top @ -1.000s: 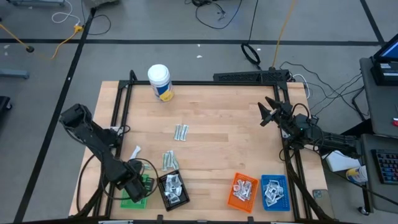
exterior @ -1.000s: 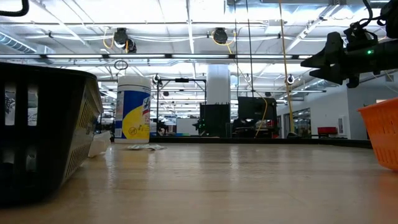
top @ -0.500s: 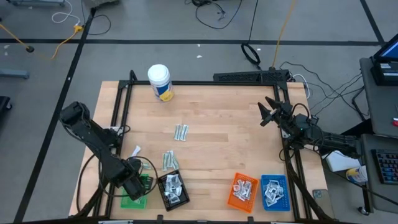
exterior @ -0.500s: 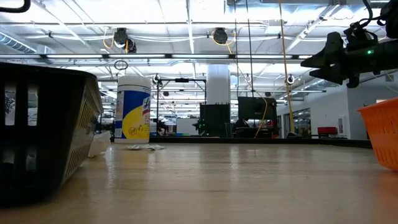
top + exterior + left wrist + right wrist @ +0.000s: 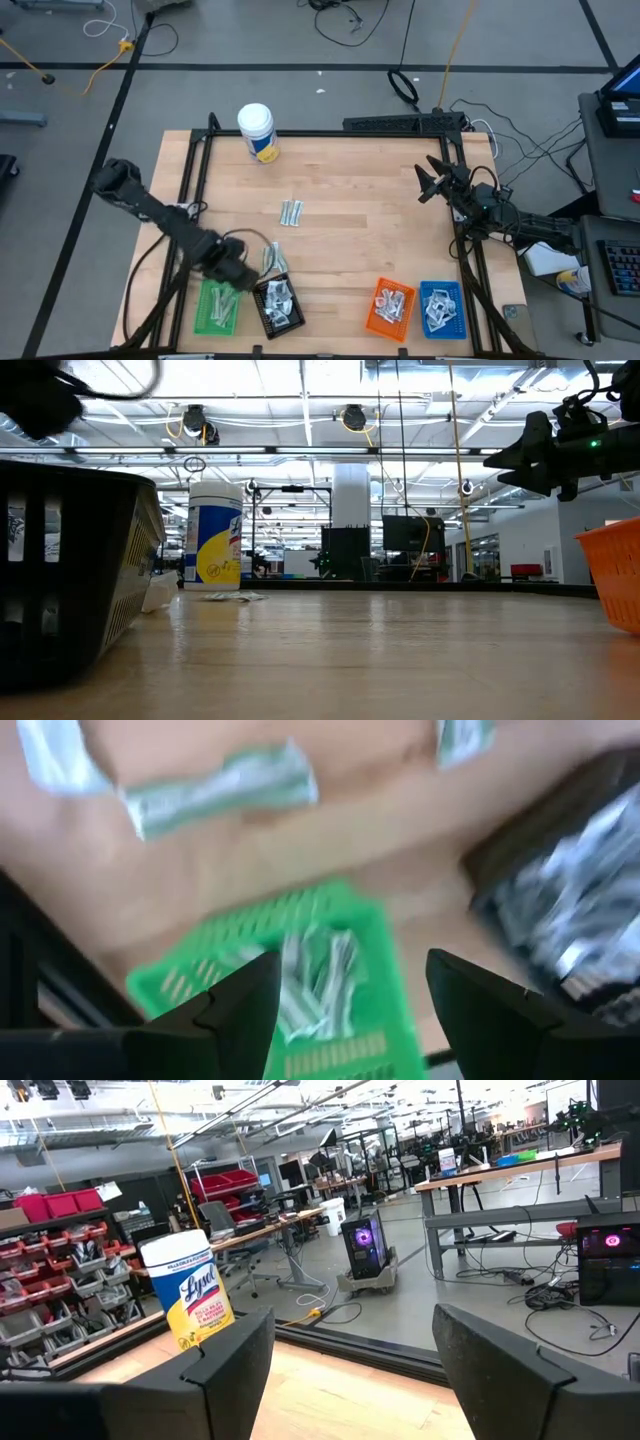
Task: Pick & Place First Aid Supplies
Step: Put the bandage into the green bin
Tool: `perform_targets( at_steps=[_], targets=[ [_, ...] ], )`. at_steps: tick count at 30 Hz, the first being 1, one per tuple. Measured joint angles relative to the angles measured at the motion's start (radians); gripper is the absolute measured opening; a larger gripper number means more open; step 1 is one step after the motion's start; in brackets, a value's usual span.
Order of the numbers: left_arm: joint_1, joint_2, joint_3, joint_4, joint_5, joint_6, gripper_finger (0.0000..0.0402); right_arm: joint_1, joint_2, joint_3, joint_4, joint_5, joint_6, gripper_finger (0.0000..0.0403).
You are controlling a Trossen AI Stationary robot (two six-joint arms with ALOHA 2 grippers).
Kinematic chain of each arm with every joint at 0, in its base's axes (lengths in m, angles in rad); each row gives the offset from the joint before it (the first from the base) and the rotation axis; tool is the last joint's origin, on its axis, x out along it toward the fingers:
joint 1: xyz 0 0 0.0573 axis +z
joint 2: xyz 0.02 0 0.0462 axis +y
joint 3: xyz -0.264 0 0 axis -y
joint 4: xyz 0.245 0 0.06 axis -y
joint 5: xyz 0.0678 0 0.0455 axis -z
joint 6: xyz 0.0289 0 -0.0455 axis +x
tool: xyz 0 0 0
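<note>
Jaws, left: left gripper [image 5: 345, 1010] open, empty, above the green tray [image 5: 216, 305] at the desk's [image 5: 350, 215] near-left corner.
Jaws, right: right gripper [image 5: 428, 180] open, empty, parked at the far-right edge.
Tray: strips [image 5: 315, 975] already inside.
Loose strips: three wrapped ones [image 5: 272, 258] just right of the left jaws; a pair [image 5: 291, 211] farther in, mid-desk.
Axis: both groups run roughly near-far.
Nearer arm: left, by a lot.
</note>
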Motion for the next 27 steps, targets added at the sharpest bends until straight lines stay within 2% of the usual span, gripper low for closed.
perform_targets(
  at_steps=[5,14,20,27],
  targets=[
    [0.188,0.021,0.012,-0.005,0.003,0.138,0.0251,0.000,0.000,0.000,0.000,0.000,0.000,0.0267],
    [0.502,0.116,0.117,-0.013,0.001,0.433,0.0253,0.000,0.000,0.000,0.000,0.000,0.000,0.0267],
    [0.659,0.261,0.275,-0.054,-0.006,0.610,0.0253,0.000,0.000,0.000,0.000,0.000,0.000,0.0267],
    [0.780,0.436,0.484,-0.111,-0.028,0.748,0.0253,0.000,0.000,0.000,0.000,0.000,0.000,0.0267]
  ],
)
